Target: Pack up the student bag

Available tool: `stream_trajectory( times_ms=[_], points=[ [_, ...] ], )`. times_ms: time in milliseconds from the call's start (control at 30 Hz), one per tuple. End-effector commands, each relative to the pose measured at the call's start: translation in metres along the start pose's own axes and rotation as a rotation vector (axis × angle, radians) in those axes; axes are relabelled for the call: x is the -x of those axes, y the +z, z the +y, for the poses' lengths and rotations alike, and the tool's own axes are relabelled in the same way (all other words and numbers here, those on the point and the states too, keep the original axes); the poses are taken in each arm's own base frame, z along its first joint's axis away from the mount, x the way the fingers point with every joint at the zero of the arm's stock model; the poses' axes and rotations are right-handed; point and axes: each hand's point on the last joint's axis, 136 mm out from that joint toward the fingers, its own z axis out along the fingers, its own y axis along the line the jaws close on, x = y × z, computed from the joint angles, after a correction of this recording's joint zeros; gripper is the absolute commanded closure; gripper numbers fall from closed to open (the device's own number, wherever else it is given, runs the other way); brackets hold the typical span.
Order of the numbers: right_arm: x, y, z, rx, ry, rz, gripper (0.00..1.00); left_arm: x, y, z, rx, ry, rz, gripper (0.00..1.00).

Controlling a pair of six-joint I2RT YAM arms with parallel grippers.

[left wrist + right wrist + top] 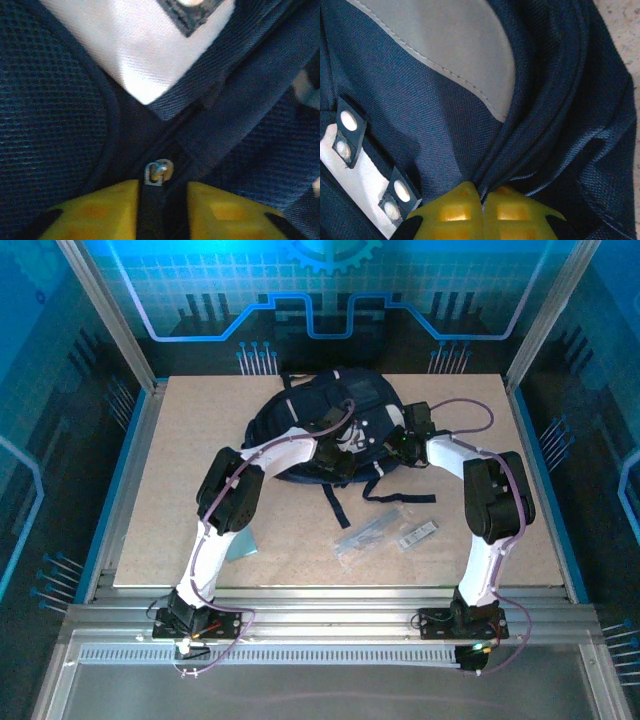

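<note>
Navy bag (300, 405) lies at the far middle of the desk (195, 425), right jaws clenched on a fold of its fabric, left jaws flanking its black pull tab (151, 212), grip there unclear.

Left arm (205, 550) and right arm (483, 565): white shells, chunky black joints, mauve cables (470, 405) looping, yellow grid-moulded fingertips (452, 210).

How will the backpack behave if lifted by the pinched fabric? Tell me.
Likely floppy: the student bag lies slumped, and its fabric bunches into folds at the right claw. Probably it sags rather than lifts whole. Loose straps may drag.
</note>
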Motion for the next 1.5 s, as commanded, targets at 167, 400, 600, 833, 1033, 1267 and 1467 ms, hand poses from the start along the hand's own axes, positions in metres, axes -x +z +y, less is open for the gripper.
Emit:
stream_trajectory(
  times_ms=[167, 400, 600, 833, 1033, 1267, 1467],
  points=[
    [0.015, -0.012, -0.005, 0.004, -0.009, -0.025, 1.00, -0.025, 0.011, 0.034, 0.090, -0.016, 0.097, 1.00],
    [0.049, -0.018, -0.024, -0.054, 0.023, -0.111, 1.00, -0.039, -0.032, 0.048, 0.143, -0.019, 0.133, 1.00],
    [0.073, -0.019, -0.040, -0.081, 0.064, -0.148, 1.00, -0.070, -0.053, 0.089, 0.238, -0.062, 0.202, 1.00],
    [0.096, -0.019, -0.040, -0.102, 0.055, -0.184, 1.00, -0.080, -0.076, 0.110, 0.347, -0.048, 0.210, 1.00],
    [0.100, -0.035, -0.001, 0.013, -0.017, -0.133, 0.81, -0.045, -0.096, 0.037, 0.130, -0.063, 0.092, 1.00],
    [0.042, -0.082, 0.010, 0.138, -0.035, -0.010, 0.37, 0.021, -0.120, -0.037, -0.167, -0.155, -0.087, 1.00],
    [-0.019, -0.097, 0.025, 0.263, 0.001, 0.121, 0.36, 0.049, -0.137, -0.071, -0.308, -0.160, -0.153, 1.00]
  ],
)
